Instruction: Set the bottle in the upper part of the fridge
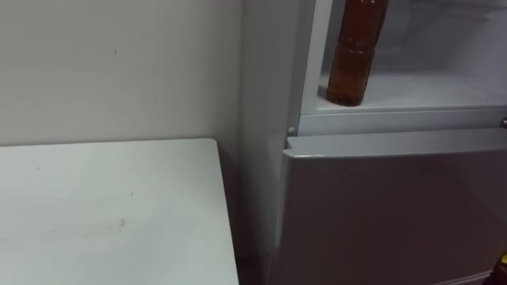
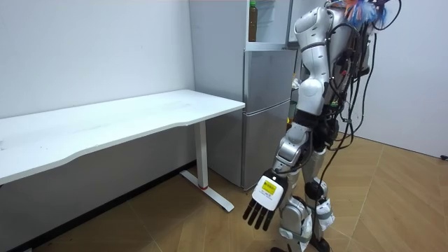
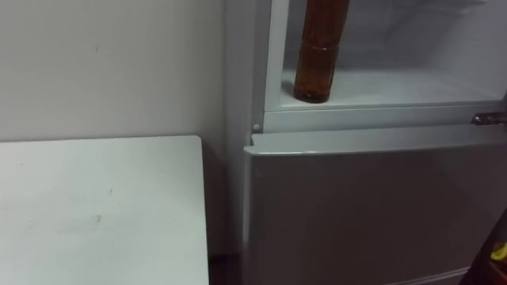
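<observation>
Where the bottle stands in the fridge, it looks amber-brown; upright.

Robot upright on both legs, torso straight. Left arm hangs at side, elbow slightly bent, forearm angled a little away from body. Left hand at about knee height, back turned to room camera, fingers straight, pointing down, holding nothing. Right hand barely inside eye view's lower right corner.

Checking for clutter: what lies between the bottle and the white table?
In the left eye view, just the fridge's side wall and a narrow dark gap beside the table; the bottle stands inside the open upper compartment.
</observation>
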Tool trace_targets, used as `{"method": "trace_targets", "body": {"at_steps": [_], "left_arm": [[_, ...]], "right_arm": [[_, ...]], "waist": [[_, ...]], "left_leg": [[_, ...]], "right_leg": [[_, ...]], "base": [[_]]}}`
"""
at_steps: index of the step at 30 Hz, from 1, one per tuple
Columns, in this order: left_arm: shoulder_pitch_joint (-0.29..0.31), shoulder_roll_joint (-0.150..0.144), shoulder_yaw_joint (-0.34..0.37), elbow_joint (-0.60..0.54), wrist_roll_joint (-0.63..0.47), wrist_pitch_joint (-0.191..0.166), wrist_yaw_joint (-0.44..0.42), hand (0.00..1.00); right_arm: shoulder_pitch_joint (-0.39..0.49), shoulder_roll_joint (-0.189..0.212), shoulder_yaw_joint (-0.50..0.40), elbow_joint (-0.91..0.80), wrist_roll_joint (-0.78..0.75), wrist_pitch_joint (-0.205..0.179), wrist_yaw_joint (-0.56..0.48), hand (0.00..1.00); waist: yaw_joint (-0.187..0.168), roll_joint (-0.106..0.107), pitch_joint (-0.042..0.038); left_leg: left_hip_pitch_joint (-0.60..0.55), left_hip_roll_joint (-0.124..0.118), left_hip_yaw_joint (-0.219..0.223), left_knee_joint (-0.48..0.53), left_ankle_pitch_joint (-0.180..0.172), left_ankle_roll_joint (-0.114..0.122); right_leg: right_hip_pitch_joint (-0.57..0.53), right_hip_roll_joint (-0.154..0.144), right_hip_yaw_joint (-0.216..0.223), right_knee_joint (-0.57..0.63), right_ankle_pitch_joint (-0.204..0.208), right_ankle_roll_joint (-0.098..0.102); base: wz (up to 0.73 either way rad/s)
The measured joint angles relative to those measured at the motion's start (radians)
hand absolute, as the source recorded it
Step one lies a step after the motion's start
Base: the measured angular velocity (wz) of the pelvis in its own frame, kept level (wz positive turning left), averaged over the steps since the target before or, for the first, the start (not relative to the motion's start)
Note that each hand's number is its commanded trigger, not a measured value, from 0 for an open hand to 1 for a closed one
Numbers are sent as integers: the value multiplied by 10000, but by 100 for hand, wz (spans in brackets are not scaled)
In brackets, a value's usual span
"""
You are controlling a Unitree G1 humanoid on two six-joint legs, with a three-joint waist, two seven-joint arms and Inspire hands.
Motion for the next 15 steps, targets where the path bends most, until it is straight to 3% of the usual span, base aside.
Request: {"method": "trace_targets", "body": {"at_steps": [8,15], "left_arm": [[-148,-1,0,35,-2,-5,-11,0],[-145,-28,11,6,22,-10,-11,0]], "right_arm": [[-70,-1,608,-290,-1247,146,-98,0],[-69,0,1147,-901,-2353,531,-34,0]], "waist": [[239,-61,33],[250,-99,53]], "left_leg": [[127,-9,-27,7,6,5],[55,-21,-61,73,12,14]], "right_leg": [[94,-11,4,47,-20,-1],[-3,-37,-12,98,-76,6]], "base": [[0],[0]]}}
